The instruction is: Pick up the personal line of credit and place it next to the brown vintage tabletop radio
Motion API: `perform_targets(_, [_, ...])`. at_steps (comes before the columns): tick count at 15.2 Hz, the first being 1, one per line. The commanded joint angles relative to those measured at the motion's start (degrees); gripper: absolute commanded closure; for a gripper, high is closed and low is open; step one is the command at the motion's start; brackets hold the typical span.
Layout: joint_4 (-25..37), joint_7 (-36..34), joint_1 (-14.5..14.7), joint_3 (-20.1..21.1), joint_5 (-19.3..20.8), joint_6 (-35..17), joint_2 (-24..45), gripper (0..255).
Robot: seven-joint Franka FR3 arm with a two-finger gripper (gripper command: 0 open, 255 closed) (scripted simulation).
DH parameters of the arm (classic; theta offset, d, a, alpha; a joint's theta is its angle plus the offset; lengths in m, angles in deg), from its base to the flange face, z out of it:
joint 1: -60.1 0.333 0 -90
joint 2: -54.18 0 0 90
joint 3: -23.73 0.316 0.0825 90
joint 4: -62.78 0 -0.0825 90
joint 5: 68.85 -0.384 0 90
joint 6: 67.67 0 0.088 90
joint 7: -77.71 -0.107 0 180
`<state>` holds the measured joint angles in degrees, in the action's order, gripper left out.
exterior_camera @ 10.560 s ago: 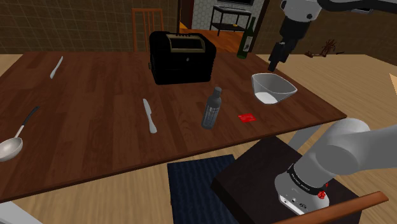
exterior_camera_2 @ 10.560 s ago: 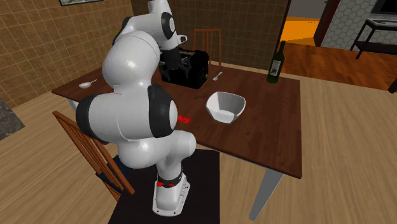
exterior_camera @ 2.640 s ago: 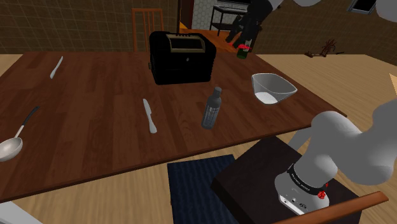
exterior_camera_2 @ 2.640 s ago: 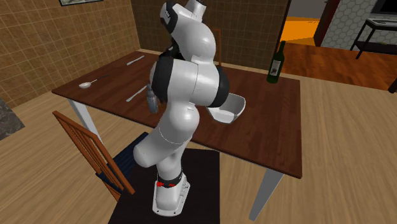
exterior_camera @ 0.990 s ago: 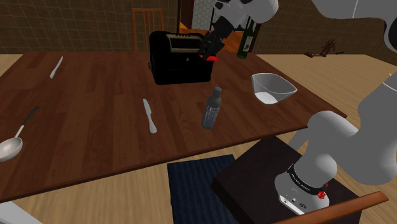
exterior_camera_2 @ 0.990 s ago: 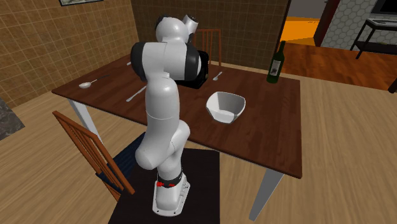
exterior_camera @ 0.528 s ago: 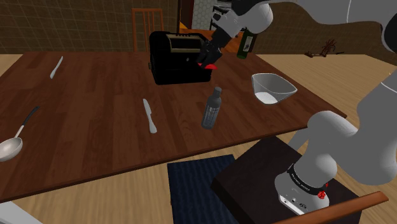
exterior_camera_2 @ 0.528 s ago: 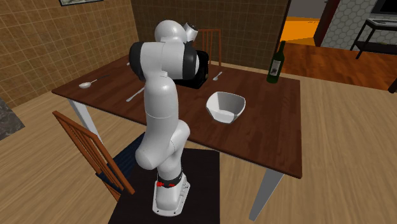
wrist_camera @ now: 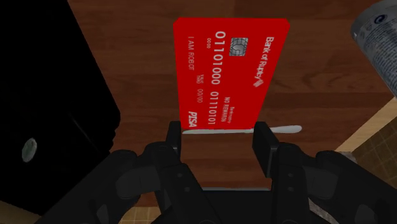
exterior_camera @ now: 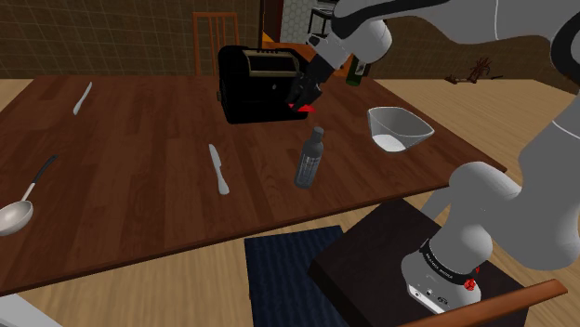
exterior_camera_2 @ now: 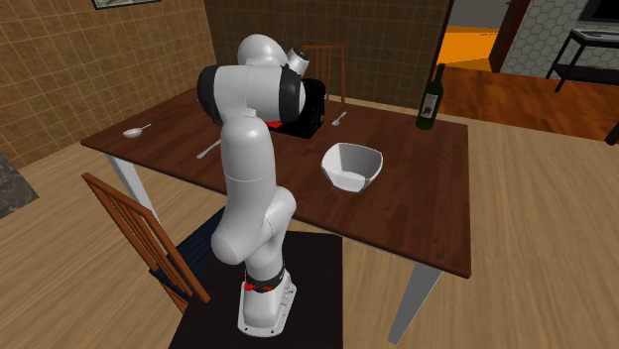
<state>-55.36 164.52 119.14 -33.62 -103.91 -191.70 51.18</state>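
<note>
Hand (wrist_camera: 218, 135) clasping the red card (wrist_camera: 229, 73) by its short edge, I should lower gently beside the black radio (wrist_camera: 51, 95), clear of the bottle (wrist_camera: 382, 38), then release low.

Black radio (exterior_camera_2: 312, 107) mostly behind the arm (exterior_camera_2: 248, 149), second exterior view; bottle (wrist_camera: 380, 38) partly beyond wrist-view edge
</note>
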Motion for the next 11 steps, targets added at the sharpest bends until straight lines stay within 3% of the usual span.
perform_targets(1, [-0.9,1.4,0.1,-0.1,-1.5,-1.0,0.9,255])
perform_targets(11, [-3.9,9.7,-0.5,-0.3,-10.5,-3.5,7.1,255])
